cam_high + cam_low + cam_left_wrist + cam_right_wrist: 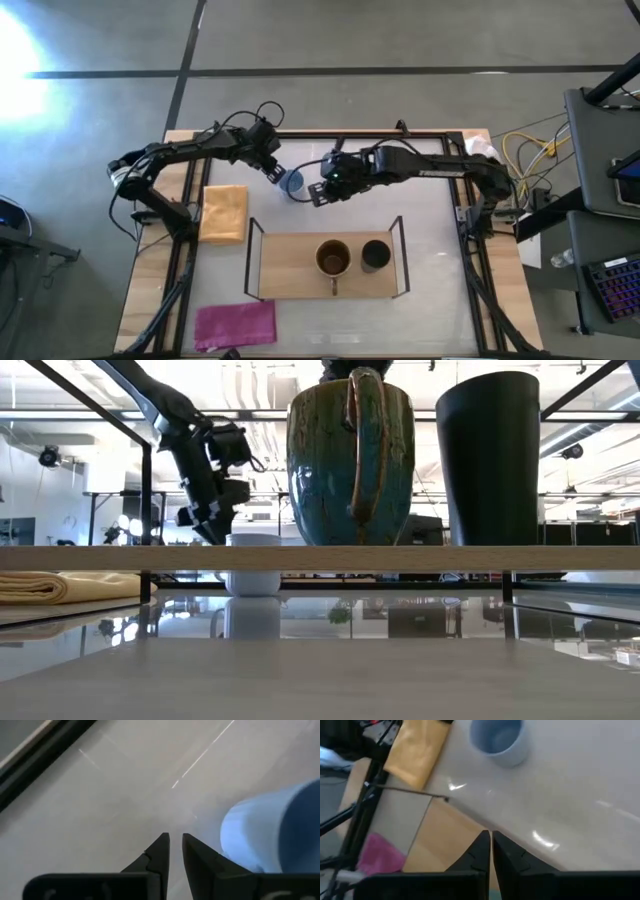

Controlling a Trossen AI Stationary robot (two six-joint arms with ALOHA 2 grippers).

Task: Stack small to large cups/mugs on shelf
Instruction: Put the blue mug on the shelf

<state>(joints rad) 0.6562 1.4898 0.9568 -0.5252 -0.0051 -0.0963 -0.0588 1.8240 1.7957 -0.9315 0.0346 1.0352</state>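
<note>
On the counter, one mug stands between the left pincer and the right pincer, just beside the left one. Nearer the front than both pincers, the shelf carries two mugs side by side.

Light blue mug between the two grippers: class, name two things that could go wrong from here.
1. The left gripper, nearly shut, sits beside the light blue mug, not around it; a sweep might push it away.
2. The right gripper is higher up, off the mug's other side, so the arms could collide.
</note>
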